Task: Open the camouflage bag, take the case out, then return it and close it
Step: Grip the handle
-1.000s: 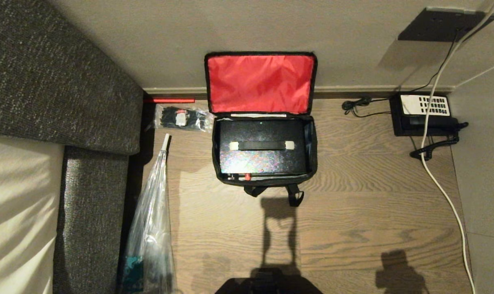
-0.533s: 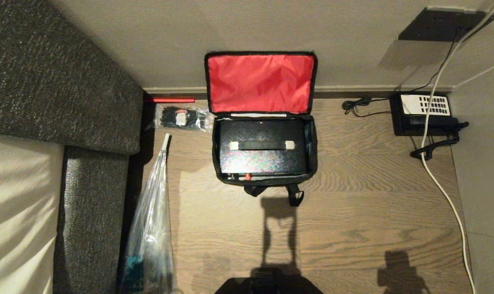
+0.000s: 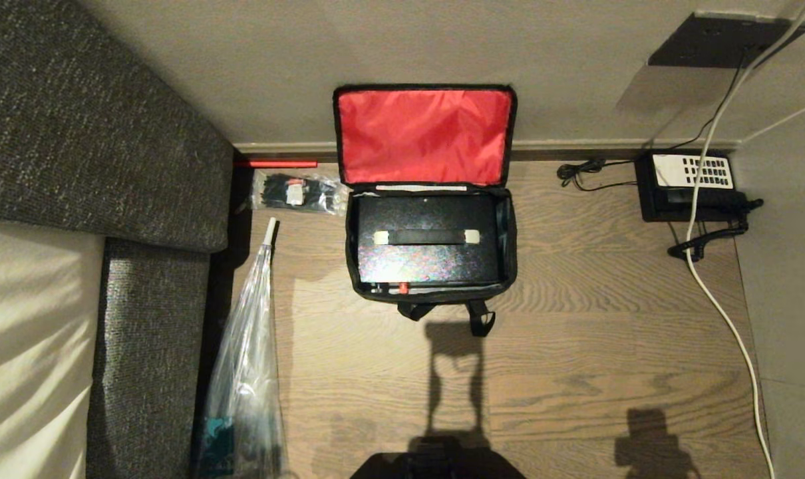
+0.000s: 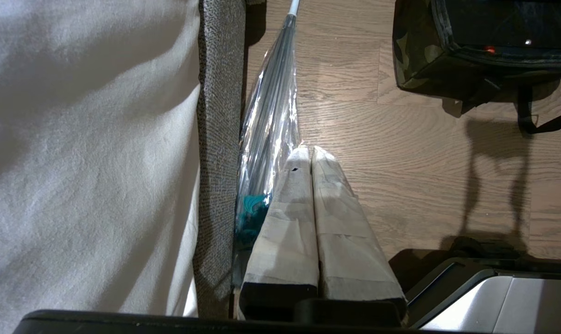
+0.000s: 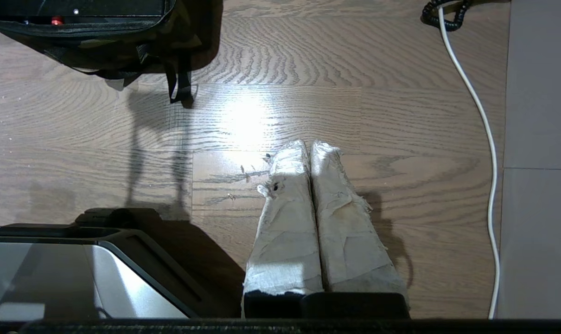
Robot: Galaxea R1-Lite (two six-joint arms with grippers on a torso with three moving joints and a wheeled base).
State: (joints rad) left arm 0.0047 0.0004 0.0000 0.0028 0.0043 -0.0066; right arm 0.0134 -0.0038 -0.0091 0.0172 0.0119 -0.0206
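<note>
The camouflage bag (image 3: pixel 511 263) stands open on the wooden floor, its red-lined lid (image 3: pixel 424 136) leaning back against the wall. Inside lies the black case (image 3: pixel 429 265), filling it nearly to the walls, with its strap handle (image 3: pixel 426 237) on top and a small red clasp (image 3: pixel 403 287) at the near edge. Neither gripper shows in the head view. My left gripper (image 4: pixel 310 150) is shut and empty, high over the floor beside the sofa, well short of the bag (image 4: pixel 415 55). My right gripper (image 5: pixel 309 144) is likewise shut on nothing, with the bag (image 5: pixel 123 46) far ahead of it.
A grey sofa (image 3: pixel 76 133) fills the left side. A long clear plastic umbrella (image 3: pixel 246 372) lies along it, and a small clear packet (image 3: pixel 296 191) sits beside the camouflage bag. A black telephone (image 3: pixel 688 186) and a white cable (image 3: pixel 722 306) are on the right. My base (image 3: pixel 436 466) is at the near edge.
</note>
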